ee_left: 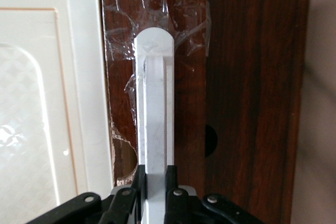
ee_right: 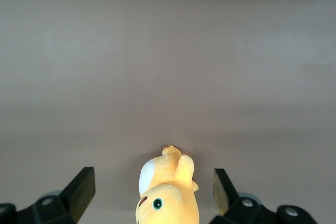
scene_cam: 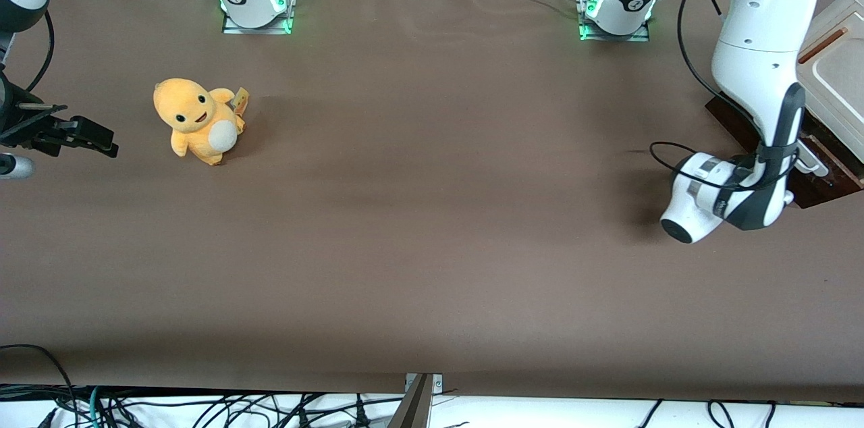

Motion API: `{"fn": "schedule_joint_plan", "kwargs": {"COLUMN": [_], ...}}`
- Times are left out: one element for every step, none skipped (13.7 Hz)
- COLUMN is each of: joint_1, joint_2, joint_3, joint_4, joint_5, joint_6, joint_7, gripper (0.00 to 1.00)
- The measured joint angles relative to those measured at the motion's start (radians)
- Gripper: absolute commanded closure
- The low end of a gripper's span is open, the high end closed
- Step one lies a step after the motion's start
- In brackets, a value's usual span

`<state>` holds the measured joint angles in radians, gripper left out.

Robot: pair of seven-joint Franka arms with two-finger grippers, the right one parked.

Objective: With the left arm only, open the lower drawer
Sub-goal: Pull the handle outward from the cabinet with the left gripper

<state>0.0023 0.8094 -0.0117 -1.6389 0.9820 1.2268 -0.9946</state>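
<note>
An orange plush toy (scene_cam: 198, 120) sits on the brown table (scene_cam: 432, 225) toward the parked arm's end, well apart from everything at the working arm's end. There the left arm (scene_cam: 759, 57) bends down to the lower drawer (scene_cam: 820, 175), whose dark brown front lies at the table's edge under a cream cabinet panel (scene_cam: 837, 77). The front view shows the white wrist block and black cable, but the arm hides the gripper's fingertips and most of the handle.

The left wrist view fills that gap. The gripper (ee_left: 156, 179) sits on the long white bar handle (ee_left: 154, 103), with one black finger (ee_left: 139, 179) pressed to one side of the bar and the other to the opposite side, so the fingers pinch the handle between them. The bar runs away from the fingertips to a rounded end, where clear tape (ee_left: 157, 27) is stuck over the dark wood drawer front (ee_left: 252, 77). The cream panel (ee_left: 47, 103) lies just beside the drawer front.

The right wrist view shows only the plush toy (ee_right: 167, 192) and bare table.
</note>
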Motion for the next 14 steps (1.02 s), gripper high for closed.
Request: {"fn": "schedule_joint_plan", "kwargs": {"joint_1": [-0.016,-0.029,-0.039,-0.042,-0.042,-0.043,-0.043,-0.043,-0.043,-0.043,-0.044,-0.044,-0.044,-0.046], "joint_2": [0.000,0.000,0.000,0.000,0.000,0.000,0.001,0.001,0.001,0.002,0.003,0.007,0.011,0.015], "joint_3": [-0.001,-0.002,-0.002,-0.002,-0.002,-0.002,-0.002,-0.002,-0.002,-0.002,-0.002,-0.002,-0.002,-0.002], "joint_4": [0.003,0.008,0.013,0.016,0.018,0.018,0.019,0.019,0.020,0.021,0.026,0.034,0.043,0.048], "joint_5": [0.000,0.000,0.000,0.000,0.000,0.000,0.000,0.000,0.000,0.000,0.000,0.000,0.000,0.000], "joint_6": [-0.004,-0.007,-0.008,-0.007,-0.007,-0.007,-0.007,-0.006,-0.006,-0.006,-0.005,-0.005,-0.005,-0.007], "joint_7": [0.000,0.000,0.000,0.000,0.000,0.000,0.000,0.000,0.000,0.000,0.000,0.001,0.001,0.001], "gripper": [0.94,0.94,0.94,0.94,0.94,0.94,0.94,0.94,0.94,0.94,0.94,0.94,0.94,0.94]}}
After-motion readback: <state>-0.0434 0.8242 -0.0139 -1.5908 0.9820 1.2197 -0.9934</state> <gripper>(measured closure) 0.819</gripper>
